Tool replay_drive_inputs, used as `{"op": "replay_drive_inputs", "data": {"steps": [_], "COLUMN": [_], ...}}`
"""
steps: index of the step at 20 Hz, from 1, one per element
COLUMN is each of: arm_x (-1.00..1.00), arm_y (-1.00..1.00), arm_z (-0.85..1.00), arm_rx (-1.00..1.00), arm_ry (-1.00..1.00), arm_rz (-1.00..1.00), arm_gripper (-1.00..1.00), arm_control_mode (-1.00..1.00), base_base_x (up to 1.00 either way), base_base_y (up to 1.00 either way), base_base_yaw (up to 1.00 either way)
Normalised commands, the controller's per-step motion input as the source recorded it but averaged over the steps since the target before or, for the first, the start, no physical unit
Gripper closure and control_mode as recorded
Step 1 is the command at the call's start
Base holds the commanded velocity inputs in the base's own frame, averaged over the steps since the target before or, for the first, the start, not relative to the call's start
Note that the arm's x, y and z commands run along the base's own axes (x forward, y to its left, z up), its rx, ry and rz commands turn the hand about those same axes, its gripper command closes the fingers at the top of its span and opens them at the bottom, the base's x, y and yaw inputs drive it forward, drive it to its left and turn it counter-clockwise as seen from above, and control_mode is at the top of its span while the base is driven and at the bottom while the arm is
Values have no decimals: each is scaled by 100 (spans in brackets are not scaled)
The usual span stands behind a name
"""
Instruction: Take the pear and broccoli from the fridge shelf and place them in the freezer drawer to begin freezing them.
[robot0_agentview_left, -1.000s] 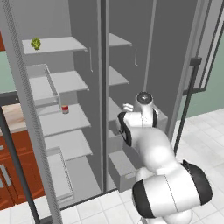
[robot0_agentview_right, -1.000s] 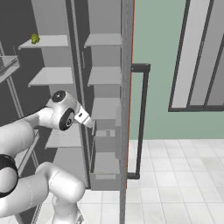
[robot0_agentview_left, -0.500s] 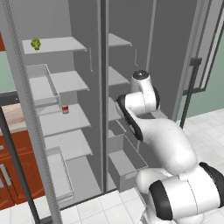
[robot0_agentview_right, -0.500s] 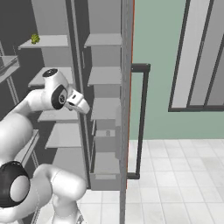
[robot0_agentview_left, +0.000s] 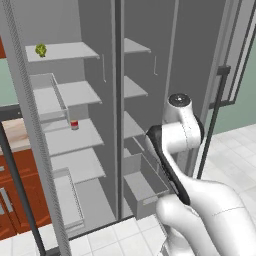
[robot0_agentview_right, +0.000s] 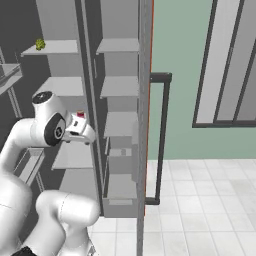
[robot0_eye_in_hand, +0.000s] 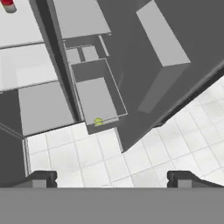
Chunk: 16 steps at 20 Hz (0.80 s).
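Pear (robot0_eye_in_hand: 98, 122) lies in freezer drawer (robot0_eye_in_hand: 111, 95); broccoli (robot0_agentview_left: 40, 49) on top fridge shelf (robot0_agentview_left: 65, 50), pending; claw (robot0_eye_in_hand: 113, 179) spread wide, empty.

A tall grey fridge (robot0_agentview_left: 100, 125) stands open on a white tiled floor (robot0_agentview_right: 200, 200), beside reddish wooden cabinets (robot0_agentview_left: 15, 200), a pale green wall (robot0_agentview_right: 175, 50) and a dark-framed window (robot0_agentview_right: 230, 65).

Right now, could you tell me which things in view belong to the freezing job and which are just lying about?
Job: pear, in the freezer drawer; broccoli, on the top shelf.
Lying about: red-and-white can.
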Motion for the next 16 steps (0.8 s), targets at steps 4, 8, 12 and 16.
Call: {"op": "replay_drive_inputs", "data": {"steps": [4, 8, 12, 16], "arm_x": [-98, -83, -51, -5], "arm_y": [0, 0, -9, 0], "arm_z": [0, -9, 0, -6], "arm_rx": [0, 0, 0, 0], "arm_ry": [3, 0, 0, 4], "arm_rz": [7, 0, -2, 0], "arm_gripper": [-100, -100, -100, -100], "arm_control_mode": [-100, -100, -100, -100], "base_base_x": [0, 0, 0, 0], "base_base_y": [0, 0, 0, 0], "base_base_yaw": [0, 0, 0, 0]}}
